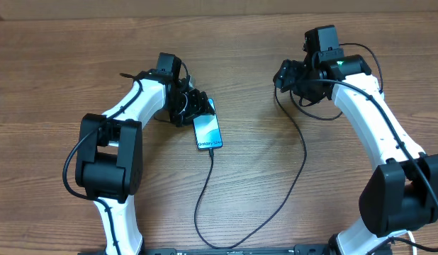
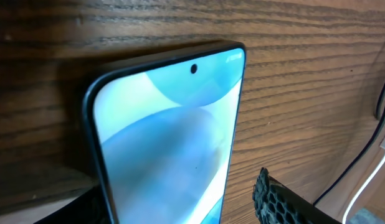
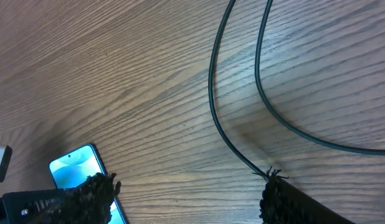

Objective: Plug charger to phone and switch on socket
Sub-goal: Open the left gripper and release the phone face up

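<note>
Left gripper [image 2: 174,193] stands wide astride the phone's [image 1: 207,131] top end, probably letting go of it with the charger [image 1: 203,185] already plugged in, while right gripper [image 3: 191,180] hangs open, empty.

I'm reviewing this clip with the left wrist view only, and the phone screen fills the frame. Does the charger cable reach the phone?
Observer: Yes. From overhead, the black cable meets the phone at its near end, by the Galaxy text.
Operator: Where is the right tool?
Observer: The right tool is on the far right side, well apart from the phone, above the cable's other stretch.
Operator: Is it holding anything?
Observer: No. In the right wrist view its fingers stand wide apart with nothing clamped between them. The cable only runs up beside one finger.
</note>
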Available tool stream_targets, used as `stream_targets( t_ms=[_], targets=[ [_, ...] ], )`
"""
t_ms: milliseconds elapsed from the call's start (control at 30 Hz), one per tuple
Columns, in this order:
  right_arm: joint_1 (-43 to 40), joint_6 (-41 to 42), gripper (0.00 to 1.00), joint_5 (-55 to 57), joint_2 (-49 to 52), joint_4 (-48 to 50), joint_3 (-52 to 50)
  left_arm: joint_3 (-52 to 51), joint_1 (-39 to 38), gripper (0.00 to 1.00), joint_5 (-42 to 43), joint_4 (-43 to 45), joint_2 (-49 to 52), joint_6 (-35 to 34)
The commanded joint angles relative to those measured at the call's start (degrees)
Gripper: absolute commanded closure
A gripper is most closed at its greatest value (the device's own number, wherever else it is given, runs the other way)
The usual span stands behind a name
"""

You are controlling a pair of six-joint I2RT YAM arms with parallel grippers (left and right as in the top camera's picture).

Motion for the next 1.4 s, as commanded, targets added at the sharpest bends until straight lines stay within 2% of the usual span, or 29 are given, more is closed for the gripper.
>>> stream_targets(
  t_ms=[0, 500, 600, 633, 667, 700, 733, 833, 1067, 1267, 1367],
  targets=[
    [0.00, -0.20, 0.20, 0.96, -0.90, 0.15, 0.04, -1.42, -0.04, 0.31, -6.51, -0.90, 1.88, 0.09],
    [0.00, -0.20, 0.17, 0.96, -0.90, 0.15, 0.04, -1.42, -0.04, 0.26, -8.11, -1.46, 1.88, 0.11],
    [0.00, -0.20, 0.17, 0.96, -0.90, 0.13, 0.04, -1.42, -0.04, 0.16, -9.90, -1.42, 1.88, 0.11],
    [0.00, -0.20, 0.17, 0.96, -0.90, 0.13, 0.04, -1.42, -0.04, 0.05, -10.75, -1.46, 1.88, 0.11],
    [0.00, -0.22, 0.16, 0.96, -0.90, 0.13, 0.04, -1.40, -0.04, 0.00, -12.17, -1.51, 1.86, 0.37],
    [0.00, -0.20, 0.10, 0.96, -0.90, 0.15, 0.04, -1.33, -0.04, 0.00, -13.29, -1.62, 1.86, 0.81],
    [0.00, -0.22, 0.00, 0.96, -0.90, 0.13, 0.04, -0.83, 0.02, 0.00, -15.96, -2.84, 1.68, 1.22],
    [0.00, -0.22, 0.00, 0.96, -0.90, 0.11, 0.04, 1.14, 0.04, 0.00, -22.47, -6.97, 1.05, 1.22],
    [0.00, -0.22, 0.00, 0.94, -0.90, 0.13, 0.04, 8.83, -0.13, 0.00, -31.58, -17.62, -1.81, 4.35],
    [0.00, -0.20, 0.00, 0.94, -0.90, 0.15, 0.04, 12.39, -0.76, 0.00, -34.40, -21.05, -9.05, 4.42],
    [0.00, -0.20, 0.00, 0.94, -0.90, 0.15, 0.04, 12.46, -1.60, 0.00, -34.36, -21.49, -15.69, 4.39]
  ],
)
